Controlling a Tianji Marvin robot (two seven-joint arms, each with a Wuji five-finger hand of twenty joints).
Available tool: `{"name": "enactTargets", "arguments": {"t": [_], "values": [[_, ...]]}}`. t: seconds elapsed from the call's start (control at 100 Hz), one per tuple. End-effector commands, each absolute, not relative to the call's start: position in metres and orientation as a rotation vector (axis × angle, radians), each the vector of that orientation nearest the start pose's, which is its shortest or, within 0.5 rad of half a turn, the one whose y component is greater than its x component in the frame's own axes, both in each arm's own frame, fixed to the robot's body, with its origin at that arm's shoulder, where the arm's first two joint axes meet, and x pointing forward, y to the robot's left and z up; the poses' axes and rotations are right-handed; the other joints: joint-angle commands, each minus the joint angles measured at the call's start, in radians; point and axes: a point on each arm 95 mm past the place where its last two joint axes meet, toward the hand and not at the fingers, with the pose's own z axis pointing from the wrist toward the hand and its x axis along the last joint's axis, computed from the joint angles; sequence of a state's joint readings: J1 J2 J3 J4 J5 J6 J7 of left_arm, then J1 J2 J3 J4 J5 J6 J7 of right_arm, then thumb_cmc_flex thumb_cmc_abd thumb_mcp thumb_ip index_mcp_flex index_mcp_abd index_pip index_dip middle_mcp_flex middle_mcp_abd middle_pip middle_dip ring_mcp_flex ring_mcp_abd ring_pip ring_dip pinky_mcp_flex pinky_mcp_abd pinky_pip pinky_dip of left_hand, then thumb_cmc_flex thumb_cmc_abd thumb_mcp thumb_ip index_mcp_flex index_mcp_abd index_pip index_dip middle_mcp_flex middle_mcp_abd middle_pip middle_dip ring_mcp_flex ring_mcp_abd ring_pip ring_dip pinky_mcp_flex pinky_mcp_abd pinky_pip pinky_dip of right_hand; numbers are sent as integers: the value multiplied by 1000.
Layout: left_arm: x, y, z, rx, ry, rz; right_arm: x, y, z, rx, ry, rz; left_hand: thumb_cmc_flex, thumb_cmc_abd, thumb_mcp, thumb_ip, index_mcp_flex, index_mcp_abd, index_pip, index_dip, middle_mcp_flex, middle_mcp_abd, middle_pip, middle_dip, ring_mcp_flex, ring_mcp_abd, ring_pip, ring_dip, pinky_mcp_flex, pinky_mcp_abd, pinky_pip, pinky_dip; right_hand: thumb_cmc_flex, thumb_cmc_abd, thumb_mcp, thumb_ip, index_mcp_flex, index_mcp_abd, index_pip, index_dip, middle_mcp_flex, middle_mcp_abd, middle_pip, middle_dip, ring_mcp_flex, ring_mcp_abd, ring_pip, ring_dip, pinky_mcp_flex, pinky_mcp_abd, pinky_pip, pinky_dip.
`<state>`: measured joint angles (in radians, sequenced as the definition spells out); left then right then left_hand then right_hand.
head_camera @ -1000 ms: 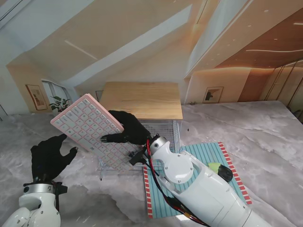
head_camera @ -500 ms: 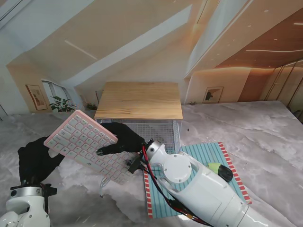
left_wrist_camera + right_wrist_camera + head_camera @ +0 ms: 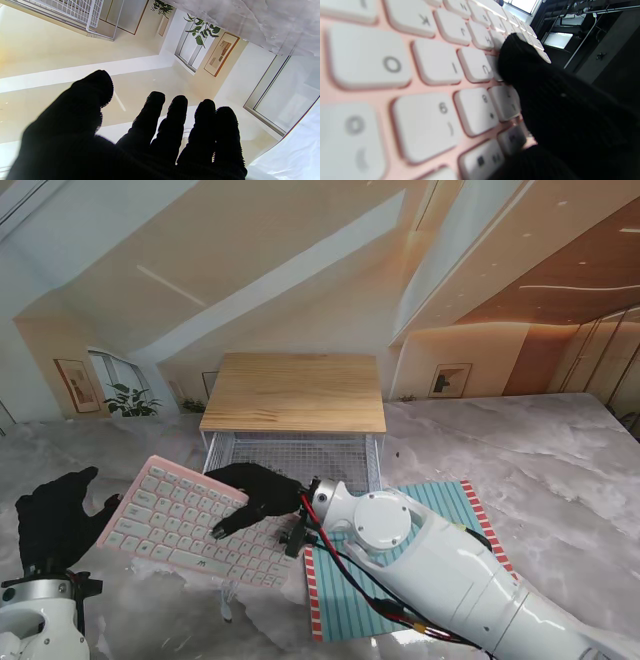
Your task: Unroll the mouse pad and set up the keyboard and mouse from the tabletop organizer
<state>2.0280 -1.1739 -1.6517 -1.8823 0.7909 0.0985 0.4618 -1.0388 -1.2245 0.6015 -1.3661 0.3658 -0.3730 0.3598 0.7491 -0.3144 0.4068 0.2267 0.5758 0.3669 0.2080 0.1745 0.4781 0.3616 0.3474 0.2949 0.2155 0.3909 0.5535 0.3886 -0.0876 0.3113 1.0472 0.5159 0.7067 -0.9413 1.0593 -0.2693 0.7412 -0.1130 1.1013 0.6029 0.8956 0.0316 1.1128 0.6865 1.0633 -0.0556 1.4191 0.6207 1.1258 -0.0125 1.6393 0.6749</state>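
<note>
**Over the marble tabletop, the keyboard comes down, still tilted**

Beside the robot's right hand (image 3: 255, 492), the pink keyboard with white keys (image 3: 195, 525) is still held tilted, well above the grey marble-patterned table (image 3: 560, 470). A second ago it stood steeply tilted, its far end lifted high in front of the organizer; since then it has swung down and toward the robot's left. The black-gloved right hand is clasped on the keyboard's long edge, a finger (image 3: 520, 57) pressed across the keys, as the wrist view shows at close range. The keyboard does not touch the table yet.

The left hand (image 3: 55, 520), also gloved in black, hangs just beyond the keyboard's short end with fingers spread and nothing in it; it has drifted outward and no longer reaches toward the board.

Behind the right hand stands the white wire-mesh organizer with the wooden top (image 3: 295, 395), its front still partly hidden. Under the right forearm the teal striped mouse pad with red-and-white edging (image 3: 450, 500) lies unrolled.

So the keyboard is out of the organizer, but it sits off to the pad's side; to my eye it still needs setting down, and the mouse already lies on the pad.
</note>
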Motion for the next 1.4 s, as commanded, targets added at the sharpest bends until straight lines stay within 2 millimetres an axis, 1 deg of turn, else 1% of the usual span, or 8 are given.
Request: {"name": "enactTargets", "arguments": {"t": [0.0,0.46,0.71,0.97,1.39], "values": [[297,123,-282,-1304,700,-1455,412,216,-274,-1225,-1229,-1760,18,27,-18,14,-4,-1,-16,-11,-23,-22,-5,-11,-13,-22,-4,-9,-9,-33,-10,-5,98,44,85,27,51,-65,59,24,-8,9,-5,15,54,33,66,13,65,-156,253,161],[297,131,-278,-1288,692,-1452,420,241,-294,-1152,-1379,-1560,18,28,-17,16,-4,-1,-16,-10,-23,-22,-2,-9,-13,-21,-1,-7,-8,-40,-12,-6,98,51,83,30,44,-62,55,30,-16,10,-8,25,44,30,66,19,64,-152,249,161],[296,139,-277,-1271,690,-1446,416,245,-299,-1123,-1459,-1497,20,27,-17,16,-4,-2,-16,-10,-25,-24,-3,-9,-13,-24,-1,-8,-8,-40,-12,-6,97,54,80,31,41,-61,53,34,-19,11,-9,30,43,29,66,20,64,-152,248,161],[298,141,-277,-1273,695,-1445,416,249,-305,-1156,-1553,-1445,20,26,-15,17,-4,-1,-15,-10,-25,-25,-1,-8,-13,-23,-1,-7,-7,-40,-12,-6,100,55,78,33,38,-51,52,38,-20,15,-9,32,45,29,66,20,64,-152,248,162],[300,139,-282,-1289,702,-1441,419,264,-320,-1259,-1662,-1401,19,25,-14,16,-5,-1,-14,-9,-24,-25,-1,-8,-14,-22,-1,-7,-7,-40,-12,-6,101,66,74,36,24,-33,52,48,-30,26,-2,32,46,29,70,18,66,-154,248,161]]}}
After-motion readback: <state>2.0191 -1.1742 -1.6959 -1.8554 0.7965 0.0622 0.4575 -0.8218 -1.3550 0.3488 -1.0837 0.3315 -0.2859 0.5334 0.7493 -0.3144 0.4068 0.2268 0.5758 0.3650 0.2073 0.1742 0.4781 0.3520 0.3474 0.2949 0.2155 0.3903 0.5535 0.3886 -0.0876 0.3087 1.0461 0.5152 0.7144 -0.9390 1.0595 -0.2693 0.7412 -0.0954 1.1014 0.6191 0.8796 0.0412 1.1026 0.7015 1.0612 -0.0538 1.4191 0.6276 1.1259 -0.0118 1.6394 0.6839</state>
